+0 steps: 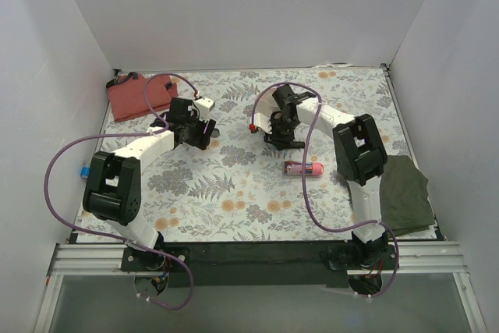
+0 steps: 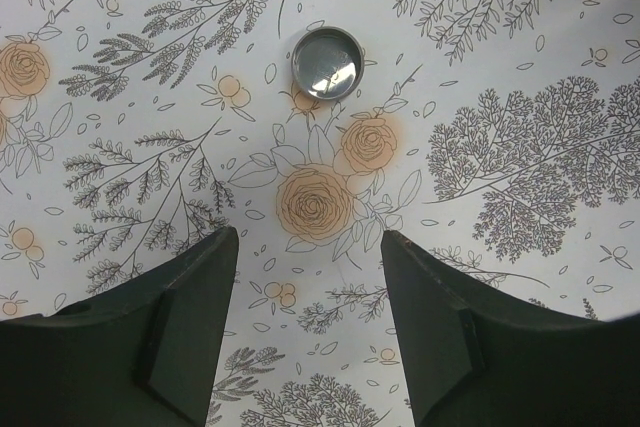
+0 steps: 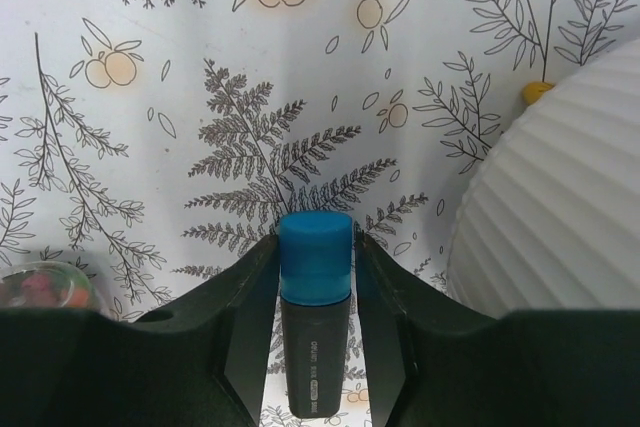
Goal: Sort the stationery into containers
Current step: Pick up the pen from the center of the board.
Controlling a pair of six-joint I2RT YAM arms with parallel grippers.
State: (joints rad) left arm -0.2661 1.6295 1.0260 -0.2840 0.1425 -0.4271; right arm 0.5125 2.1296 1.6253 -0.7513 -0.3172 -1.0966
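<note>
Near the middle of the flowered surface (image 1: 234,193), the right arm (image 1: 355,146) has its jaws closed narrowly on a black highlighter (image 3: 315,347), whose blue cap (image 3: 315,257) shows between the jaw tips. Just to the right in the wrist view rises the ribbed wall of the white tub (image 3: 550,227), close to the highlighter but apart from it. The left arm (image 1: 140,146) holds its jaws wide over the printed flowers, gripping nothing. A small round silvery cylinder (image 2: 327,62) stands on end beyond them. The pink tube (image 1: 304,169) lies on its side near the right arm. The red pouch (image 1: 139,97) lies flat at the far left corner. A small blue-tipped piece (image 1: 83,169) rests at the left edge, and a green cloth (image 1: 407,193) lies at the right edge.
</note>
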